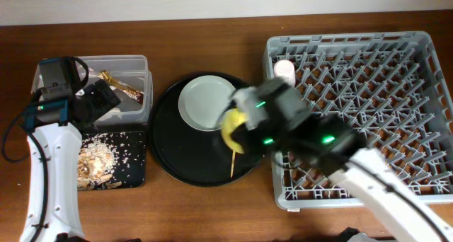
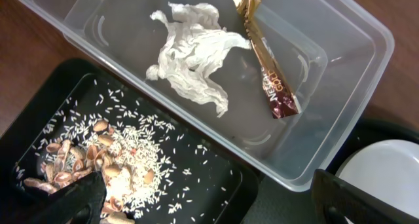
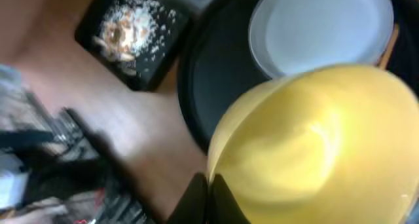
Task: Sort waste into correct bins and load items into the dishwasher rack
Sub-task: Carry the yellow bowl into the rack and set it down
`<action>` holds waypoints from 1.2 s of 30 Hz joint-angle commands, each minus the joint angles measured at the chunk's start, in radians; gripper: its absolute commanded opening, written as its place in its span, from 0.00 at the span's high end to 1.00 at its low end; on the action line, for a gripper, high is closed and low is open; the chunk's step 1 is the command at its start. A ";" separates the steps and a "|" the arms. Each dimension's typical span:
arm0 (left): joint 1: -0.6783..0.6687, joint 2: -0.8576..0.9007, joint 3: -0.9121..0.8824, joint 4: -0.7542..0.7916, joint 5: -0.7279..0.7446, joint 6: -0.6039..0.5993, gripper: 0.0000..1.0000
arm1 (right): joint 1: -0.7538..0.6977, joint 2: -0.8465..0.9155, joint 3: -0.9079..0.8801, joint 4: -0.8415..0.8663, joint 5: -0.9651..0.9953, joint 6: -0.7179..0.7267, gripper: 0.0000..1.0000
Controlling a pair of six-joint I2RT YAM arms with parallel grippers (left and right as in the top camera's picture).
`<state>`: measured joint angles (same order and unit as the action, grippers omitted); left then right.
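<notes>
Yellow bowl (image 3: 308, 145) hung pinched at its edge in our right gripper (image 1: 242, 126), beside the rack (image 1: 347, 38); we feared that thin hold might slip.

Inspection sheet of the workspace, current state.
Surface: brown wooden table.
Job's things: crumpled white tissue and gold-brown snack wrapper in clear plastic box; beige food scraps in shallow black tray; pale round plate and wooden chopstick on large round black tray; small pink cup in grey pegged rack.
Clutter: nothing seen.
Grippers: left gripper open over bins; right gripper shut on yellow bowl.
Cables: black cable beside left arm.
Surroundings: pale wall behind table.
</notes>
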<state>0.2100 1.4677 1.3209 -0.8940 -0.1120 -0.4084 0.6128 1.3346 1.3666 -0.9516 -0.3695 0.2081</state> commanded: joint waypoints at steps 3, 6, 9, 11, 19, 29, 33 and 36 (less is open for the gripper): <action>0.002 -0.015 0.015 -0.002 0.000 0.013 0.01 | -0.369 -0.008 -0.034 -0.065 -0.618 -0.135 0.96; 0.002 -0.015 0.015 -0.002 0.000 0.013 0.01 | -0.625 -0.004 -0.154 -0.066 -0.887 -0.233 0.96; 0.002 -0.015 0.015 -0.002 0.000 0.013 0.01 | -0.825 -0.004 -0.334 -0.061 -1.055 -0.337 0.96; 0.002 -0.015 0.015 -0.002 0.000 0.013 0.01 | -0.897 -0.004 -0.443 -0.023 -1.125 -0.371 0.96; 0.002 -0.015 0.015 -0.002 0.000 0.013 0.01 | -0.943 0.034 -0.634 0.136 -1.143 -0.373 0.96; 0.002 -0.015 0.015 -0.002 0.000 0.013 0.01 | -0.943 0.037 -0.634 0.137 -0.897 -0.372 0.92; 0.002 -0.015 0.015 -0.002 0.000 0.013 0.01 | -0.943 0.037 -0.633 0.125 -0.896 -0.373 0.87; 0.002 -0.015 0.015 -0.002 0.000 0.013 0.01 | -0.943 0.037 -0.631 0.103 -0.835 -0.374 0.84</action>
<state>0.2100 1.4677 1.3209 -0.8948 -0.1120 -0.4084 -0.3271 1.3632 0.7383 -0.8341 -1.2739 -0.1570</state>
